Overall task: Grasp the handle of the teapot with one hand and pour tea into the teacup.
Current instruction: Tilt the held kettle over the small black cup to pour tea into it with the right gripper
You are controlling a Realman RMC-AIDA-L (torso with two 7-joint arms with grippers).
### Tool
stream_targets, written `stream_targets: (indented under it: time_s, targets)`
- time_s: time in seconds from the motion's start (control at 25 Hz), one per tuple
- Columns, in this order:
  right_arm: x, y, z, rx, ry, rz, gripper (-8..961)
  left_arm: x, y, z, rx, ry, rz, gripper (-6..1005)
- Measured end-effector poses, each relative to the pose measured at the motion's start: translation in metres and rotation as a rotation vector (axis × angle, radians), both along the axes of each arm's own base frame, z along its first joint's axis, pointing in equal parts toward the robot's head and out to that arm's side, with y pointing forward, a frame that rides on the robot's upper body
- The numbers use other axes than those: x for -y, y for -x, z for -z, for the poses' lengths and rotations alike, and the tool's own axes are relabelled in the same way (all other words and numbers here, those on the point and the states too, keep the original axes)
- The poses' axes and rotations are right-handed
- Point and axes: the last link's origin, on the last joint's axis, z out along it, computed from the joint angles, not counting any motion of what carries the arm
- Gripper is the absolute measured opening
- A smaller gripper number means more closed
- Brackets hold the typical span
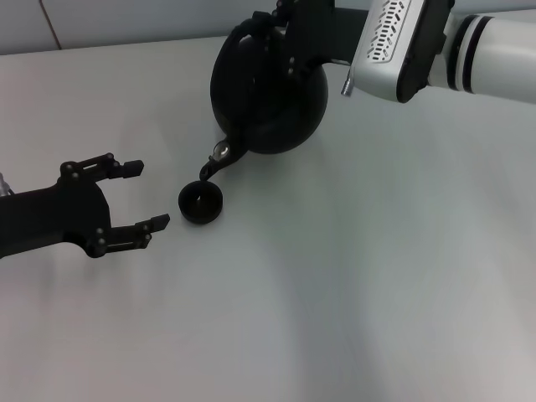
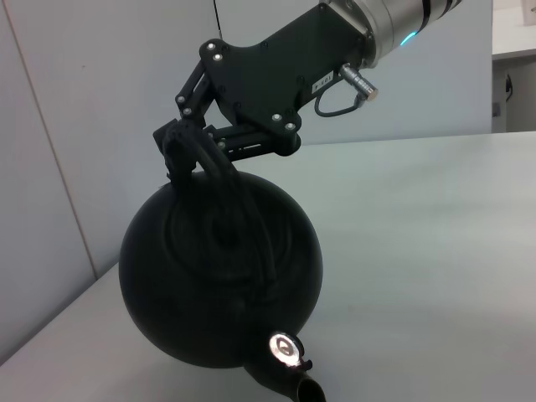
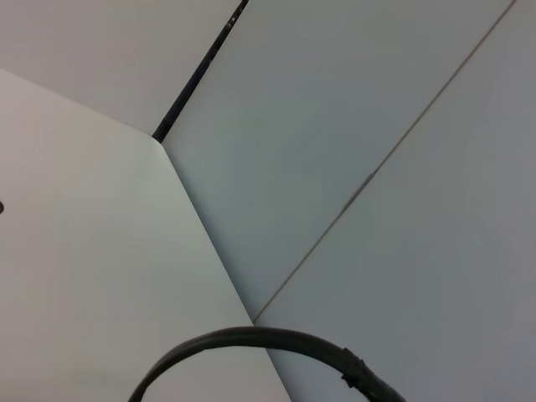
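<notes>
1. You are looking at one teapot (image 1: 268,92), one teacup (image 1: 200,203) and two grippers.
2. Your right gripper (image 1: 276,38) is reaching in from the far right and is clamped on the handle (image 2: 219,180) near its top; the left wrist view shows its fingers (image 2: 180,146) closed around the hoop.
3. The teapot is tipping forward in that grip, with its spout (image 1: 214,161) pointing down toward the teacup. The spout's tip is sitting just above and behind the cup's rim; you cannot tell whether they are touching.
4. The teacup is standing upright on the table (image 1: 360,276), near the middle, just in front of the teapot.
5. Your left gripper (image 1: 146,194) is hanging at the left, close beside the teacup but apart from it, its jaws spread wide and holding nothing.
6. The table is a plain, pale, matte surface, carrying soft shadows under the pot and the left arm.
7. Behind the table you are seeing light wall panels (image 3: 377,126) with thin seams, and the teapot's dark handle (image 3: 251,339) is arcing across the right wrist view.
</notes>
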Motion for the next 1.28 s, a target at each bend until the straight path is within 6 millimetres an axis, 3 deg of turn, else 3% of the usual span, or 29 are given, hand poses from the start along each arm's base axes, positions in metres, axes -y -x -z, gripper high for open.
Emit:
stream_targets:
  time_s: [1.28]
  targets:
    - [0.0033,0.0065,0.0077,0.048,0.008,-0.039,89,-0.0008,0.0015,0.0,-0.012,-0.012,0.005,807]
